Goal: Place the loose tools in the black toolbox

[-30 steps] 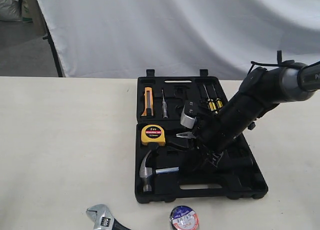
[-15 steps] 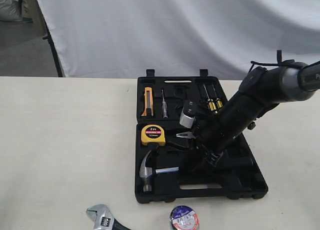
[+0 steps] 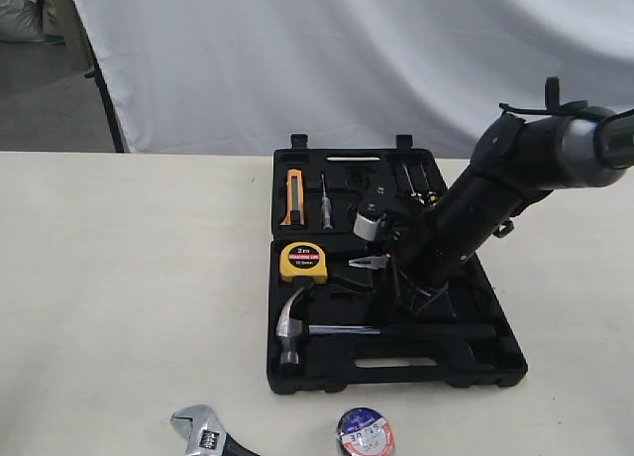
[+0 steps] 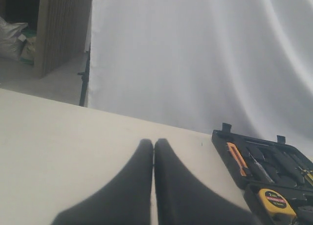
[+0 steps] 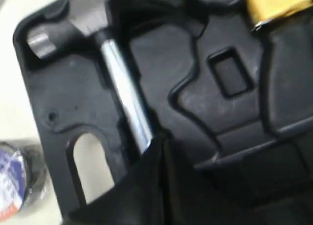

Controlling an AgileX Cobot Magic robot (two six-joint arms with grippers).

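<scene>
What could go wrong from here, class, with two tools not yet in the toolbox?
1. The right gripper, shut, hangs at the shaft of the hammer; a sideways move could knock it out of its recess in the toolbox.
2. The wrench and tape roll lie partly outside the exterior view, so a grasp there may be misjudged.

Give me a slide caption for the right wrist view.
Shut right hand at the shaft of the claw hammer lying in the black toolbox, tape roll outside it.

One toolbox point(image 3: 475, 365), one hammer point(image 3: 289, 327), one wrench point(image 3: 203, 431), one tape roll point(image 3: 365, 434), one tape measure point(image 3: 303, 263), one orange knife point(image 3: 294, 198).
</scene>
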